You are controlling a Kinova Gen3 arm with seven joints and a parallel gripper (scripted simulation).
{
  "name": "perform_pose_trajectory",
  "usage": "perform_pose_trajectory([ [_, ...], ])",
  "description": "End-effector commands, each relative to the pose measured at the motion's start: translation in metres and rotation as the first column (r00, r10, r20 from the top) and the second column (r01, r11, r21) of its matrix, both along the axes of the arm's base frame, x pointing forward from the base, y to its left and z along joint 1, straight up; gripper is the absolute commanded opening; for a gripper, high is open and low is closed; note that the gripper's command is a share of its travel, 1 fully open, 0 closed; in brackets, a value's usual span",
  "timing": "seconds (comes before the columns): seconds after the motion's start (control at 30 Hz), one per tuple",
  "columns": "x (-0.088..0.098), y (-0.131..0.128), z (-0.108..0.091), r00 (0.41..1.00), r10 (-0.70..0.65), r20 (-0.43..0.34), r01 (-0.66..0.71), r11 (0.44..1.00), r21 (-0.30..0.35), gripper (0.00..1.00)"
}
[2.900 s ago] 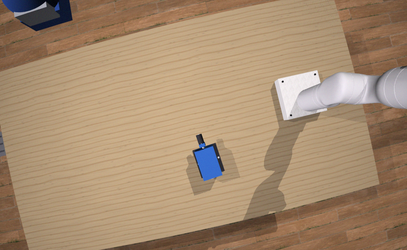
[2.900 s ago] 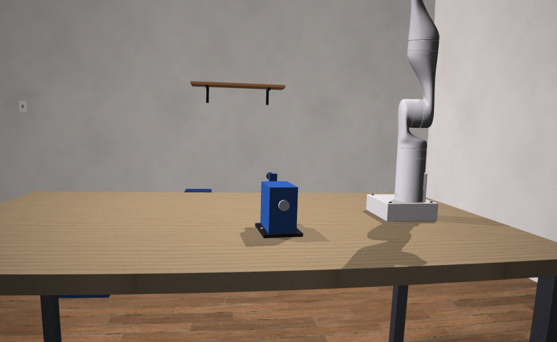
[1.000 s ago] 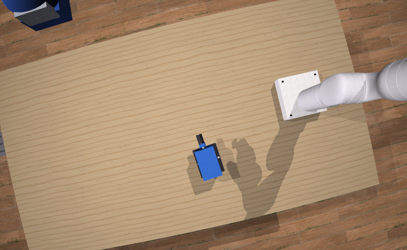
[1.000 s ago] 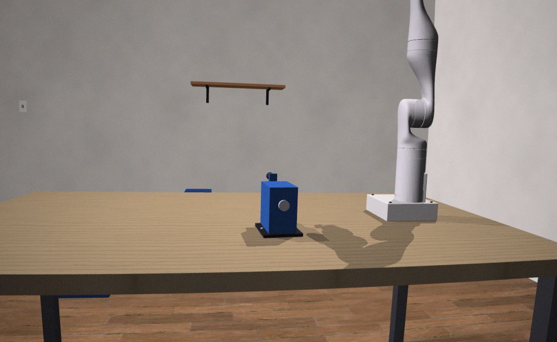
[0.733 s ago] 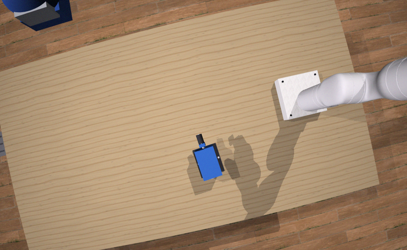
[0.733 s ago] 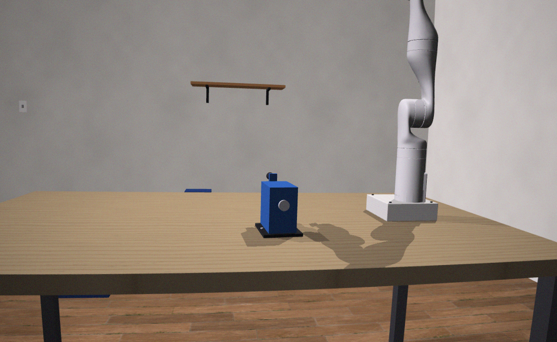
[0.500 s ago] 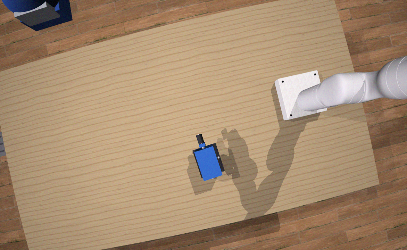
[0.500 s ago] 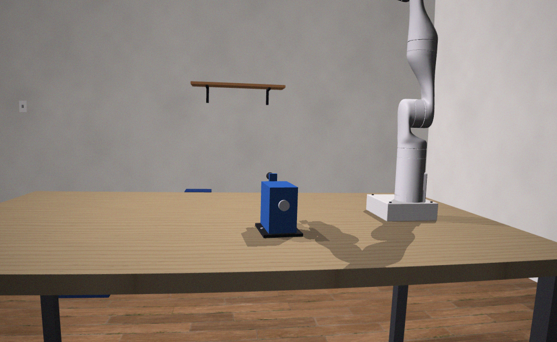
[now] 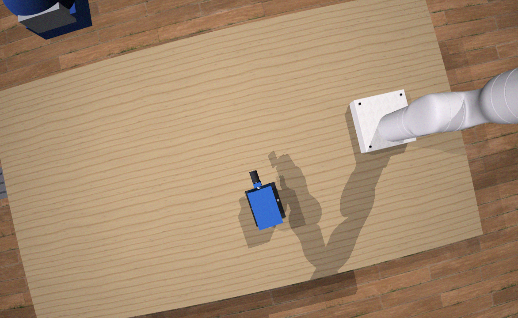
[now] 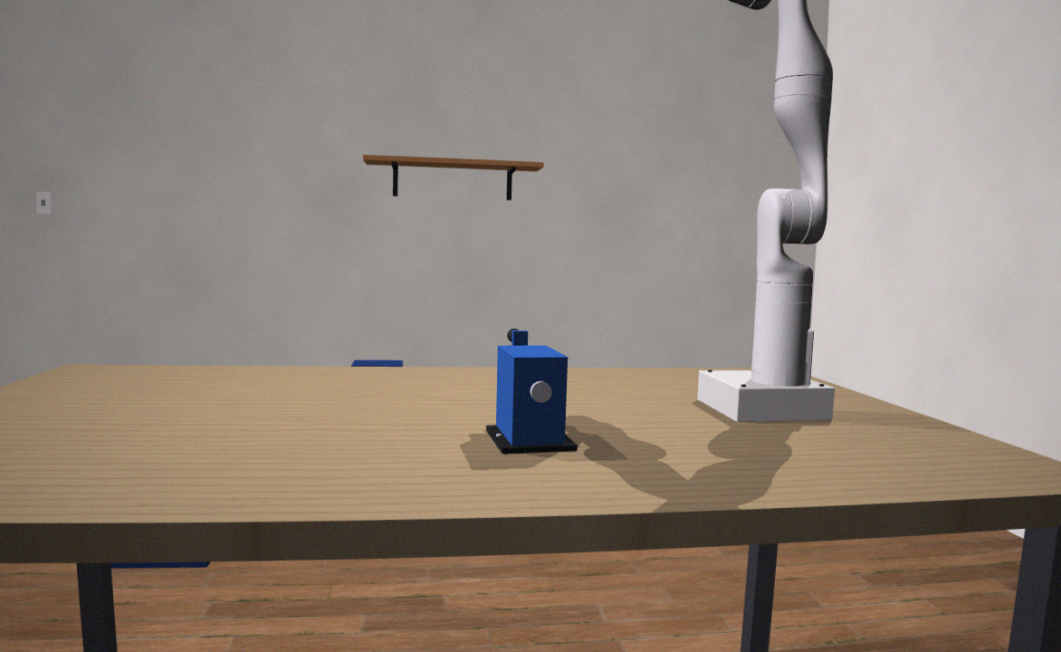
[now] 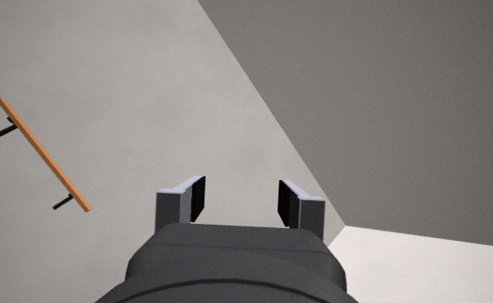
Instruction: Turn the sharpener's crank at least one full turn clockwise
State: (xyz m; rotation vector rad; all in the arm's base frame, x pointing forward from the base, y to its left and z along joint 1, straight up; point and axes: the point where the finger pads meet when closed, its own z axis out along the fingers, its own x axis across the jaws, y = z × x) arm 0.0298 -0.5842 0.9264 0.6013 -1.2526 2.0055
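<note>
The blue box-shaped sharpener (image 9: 265, 206) stands on a black base plate near the table's middle front; it also shows in the exterior view (image 10: 530, 396). Its crank, with a dark handle (image 9: 254, 176), sticks out of the far side and peeks above the box top in the side view (image 10: 515, 335). A grey round disc (image 10: 540, 391) sits on the side facing that camera. My gripper (image 11: 241, 194) shows only in the wrist view, open and empty, pointing at the walls high above the table. The sharpener is not in the wrist view.
The arm's white base block (image 9: 377, 120) stands at the table's right side, and the arm (image 10: 793, 194) rises out of the frame top. A wooden wall shelf (image 10: 452, 163) hangs behind. A blue object (image 9: 47, 15) stands on the floor beyond the table's far left corner.
</note>
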Motion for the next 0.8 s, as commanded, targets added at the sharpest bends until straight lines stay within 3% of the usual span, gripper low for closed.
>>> perform_pose_trajectory([
  [0.0,-0.001,0.0,0.001,1.0,-0.001,0.001,0.001,1.0,-0.002,1.0],
  [0.03,0.037,-0.01,-0.019,0.998,0.049,-0.035,-0.048,0.998,0.046,1.0],
  [0.3,0.037,-0.01,-0.019,0.998,0.049,-0.035,-0.048,0.998,0.046,1.0],
  [0.33,0.075,-0.018,-0.04,0.992,0.101,-0.07,-0.095,0.991,0.093,1.0],
  [0.67,0.075,-0.018,-0.04,0.992,0.101,-0.07,-0.095,0.991,0.093,1.0],
  [0.7,0.113,-0.022,-0.062,0.983,0.154,-0.104,-0.139,0.98,0.141,1.0],
  [0.77,0.113,-0.022,-0.062,0.983,0.154,-0.104,-0.139,0.98,0.141,1.0],
])
